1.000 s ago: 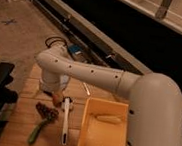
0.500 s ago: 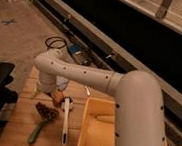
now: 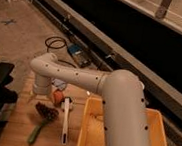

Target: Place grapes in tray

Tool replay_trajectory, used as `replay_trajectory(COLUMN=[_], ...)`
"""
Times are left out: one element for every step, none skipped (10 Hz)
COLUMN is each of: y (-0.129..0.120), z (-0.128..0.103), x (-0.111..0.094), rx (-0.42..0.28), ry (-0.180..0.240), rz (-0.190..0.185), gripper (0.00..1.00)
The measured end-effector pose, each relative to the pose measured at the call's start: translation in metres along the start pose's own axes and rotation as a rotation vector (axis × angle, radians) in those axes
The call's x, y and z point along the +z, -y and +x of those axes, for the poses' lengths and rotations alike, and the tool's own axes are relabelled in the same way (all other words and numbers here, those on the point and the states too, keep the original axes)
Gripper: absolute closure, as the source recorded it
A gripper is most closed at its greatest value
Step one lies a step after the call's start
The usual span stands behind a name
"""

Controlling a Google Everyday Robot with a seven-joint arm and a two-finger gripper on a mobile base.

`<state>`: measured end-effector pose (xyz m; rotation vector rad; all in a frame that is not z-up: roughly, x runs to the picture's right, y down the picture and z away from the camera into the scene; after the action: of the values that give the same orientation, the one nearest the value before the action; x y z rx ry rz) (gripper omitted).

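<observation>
Grapes lie roughly left-right (seemingly) below the tool, left of tray; its grip open.

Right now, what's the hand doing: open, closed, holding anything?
Hand: open, holding nothing; it hangs just above the grapes, left of the tray.

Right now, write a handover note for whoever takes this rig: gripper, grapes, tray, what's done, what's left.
Gripper: low over the wooden table, just above the grapes; open, holding nothing.
Grapes: on the table left of the yellow tray, beside an orange fruit and a green vegetable.
Done: gripper positioned at the grapes.
Left: grasp, lift, carry right, release in tray.
</observation>
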<state>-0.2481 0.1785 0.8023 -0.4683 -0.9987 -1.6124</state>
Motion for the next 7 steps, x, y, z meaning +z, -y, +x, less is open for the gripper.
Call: replay_trajectory(y=[-0.001,-0.003,-0.006,-0.007,-0.008,-0.010,-0.014], z=[0.000,-0.002,-0.006,-0.009,-0.011,-0.015,-0.018], x=[0.006,0.013,0.020,0.025,0.029,0.034,0.037], rx=[-0.001,0.003,0.011,0.020,0.028,0.040,0.054], ry=[0.012,0.030,0.048,0.059,0.067,0.080,0.089], rz=[0.007,0.015,0.022,0.032,0.038,0.046,0.055], gripper=[0.20,0.20,0.20,0.20,0.20,0.20,0.20])
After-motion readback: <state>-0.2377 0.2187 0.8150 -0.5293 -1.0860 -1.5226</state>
